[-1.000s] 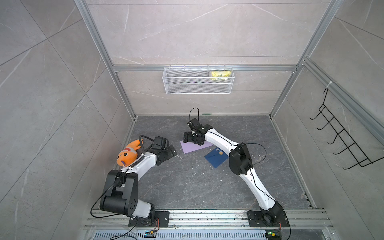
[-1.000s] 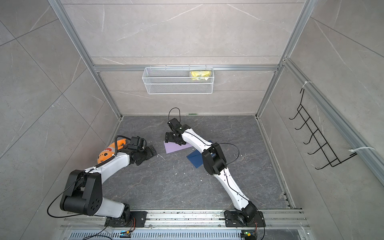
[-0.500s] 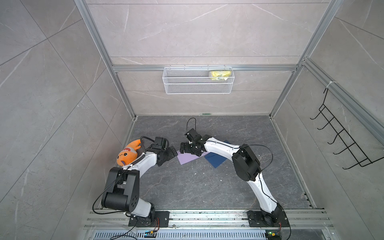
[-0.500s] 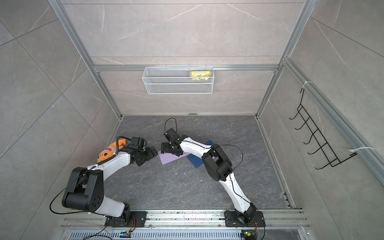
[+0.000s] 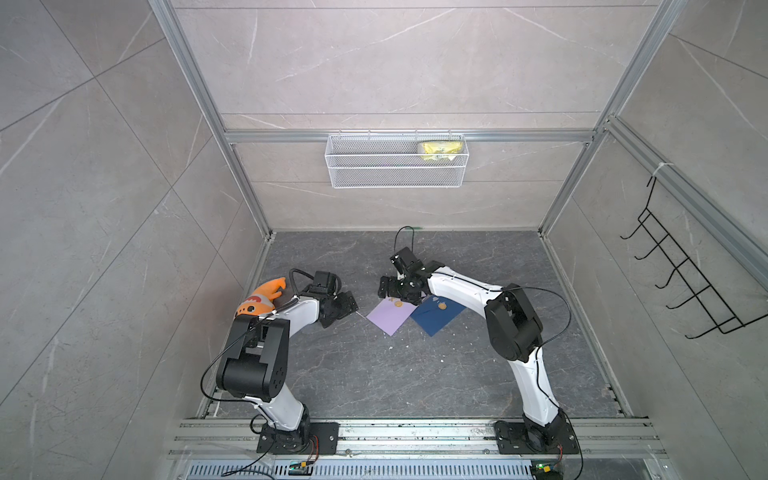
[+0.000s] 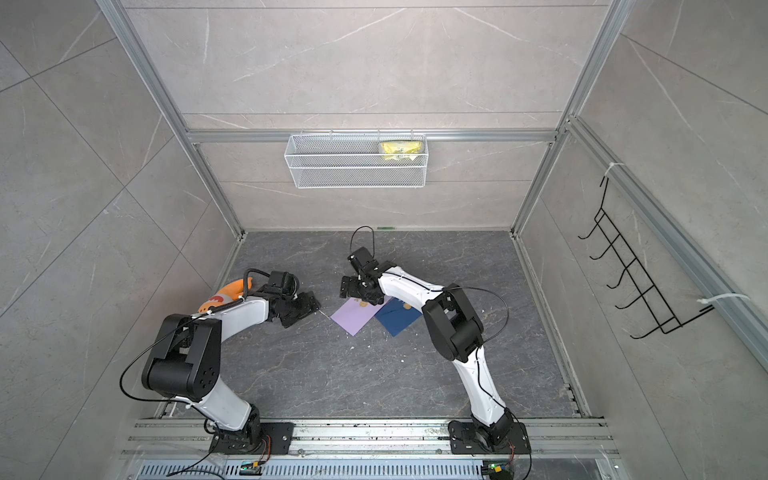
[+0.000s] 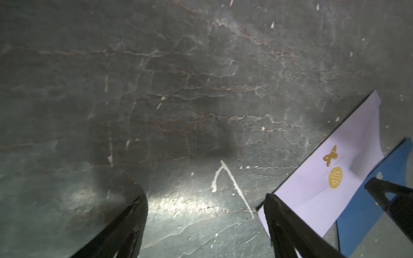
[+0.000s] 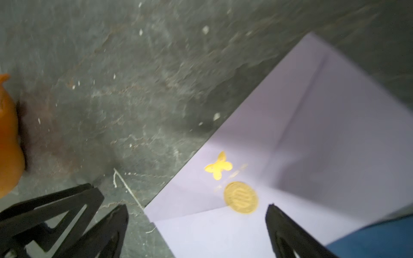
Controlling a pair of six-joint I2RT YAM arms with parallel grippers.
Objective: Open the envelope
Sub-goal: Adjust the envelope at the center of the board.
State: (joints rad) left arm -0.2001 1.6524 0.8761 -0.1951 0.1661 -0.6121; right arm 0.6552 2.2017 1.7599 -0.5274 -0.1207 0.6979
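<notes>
Left fingers [image 7: 127, 227] wide, empty; right fingers [image 8: 281, 225] wide above lilac envelope [image 5: 390, 316] edge; dark veined stone floor [image 5: 374, 374], grey tiled walls [image 5: 395, 62].

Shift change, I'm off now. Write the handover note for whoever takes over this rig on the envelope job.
Left pincer: open, empty, one finger at a corner of the lilac envelope.
Right pincer: open, empty, low over the same envelope, near its gold seal.
The lilac envelope lies flat on the floor, touching the blue envelope.
Done: lilac envelope shifted and turned on the floor, nothing gripped.
Left: the flap is down and sealed; lift it open.
</notes>
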